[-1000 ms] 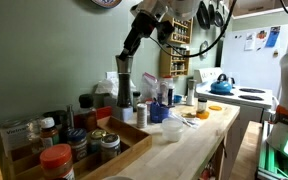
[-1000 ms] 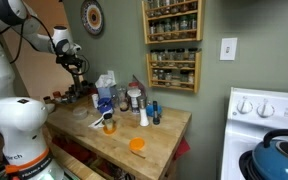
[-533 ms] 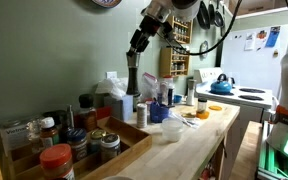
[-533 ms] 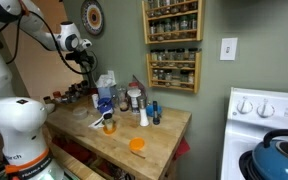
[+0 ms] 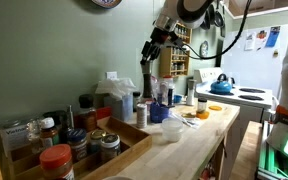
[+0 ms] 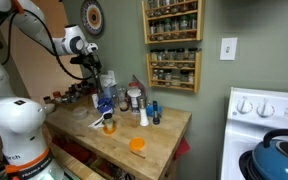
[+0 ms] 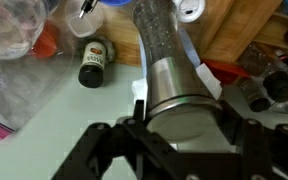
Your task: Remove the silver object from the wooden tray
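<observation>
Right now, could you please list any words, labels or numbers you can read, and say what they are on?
"FRANKA" is readable on the robot arm.
On the silver object: no marking shows.
Label on the dark bottle: blurred.
Spice rack jars: too small.
Papers on the fridge: too small.

Exterior views face the counter [image 5: 199, 135] [image 6: 169, 125] from opposite ends; wrist view looks down closely.

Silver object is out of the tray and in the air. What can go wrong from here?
1. Slip: the tool clamps the silver object on smooth, shiny metal near one end, and most of its length hangs free. It might slide out or swing.
2. Collision: the wrist view shows a small dark bottle and a clear bag on the surface below. Lowering here may knock something over.
</observation>
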Controlling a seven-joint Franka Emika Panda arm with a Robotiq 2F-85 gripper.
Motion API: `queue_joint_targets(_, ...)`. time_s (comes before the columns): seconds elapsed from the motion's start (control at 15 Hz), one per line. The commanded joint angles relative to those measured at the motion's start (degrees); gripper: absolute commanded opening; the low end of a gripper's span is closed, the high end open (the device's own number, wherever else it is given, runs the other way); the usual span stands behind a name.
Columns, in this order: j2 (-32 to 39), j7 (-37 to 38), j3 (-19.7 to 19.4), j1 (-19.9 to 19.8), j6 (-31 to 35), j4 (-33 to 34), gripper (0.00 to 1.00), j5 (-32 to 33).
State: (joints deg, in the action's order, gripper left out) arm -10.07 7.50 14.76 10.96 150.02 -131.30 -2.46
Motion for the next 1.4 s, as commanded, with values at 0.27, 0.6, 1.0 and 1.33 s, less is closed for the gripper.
queue_joint_targets(0.27,1.79,2.06,-0.58,-0.84,1.77,0.68,0.46,2.57)
queue_joint_targets(0.6,5.43,3.16,-1.17,-1.3,9.59,1.11,0.46,3.15)
queue_joint_targets(1.0,9.71,9.41,-1.76,-3.37,11.09,1.82,0.46,10.41)
queue_joint_targets(1.33,13.88,18.81,-2.79,-3.6,13.17,3.91,0.46,19.92)
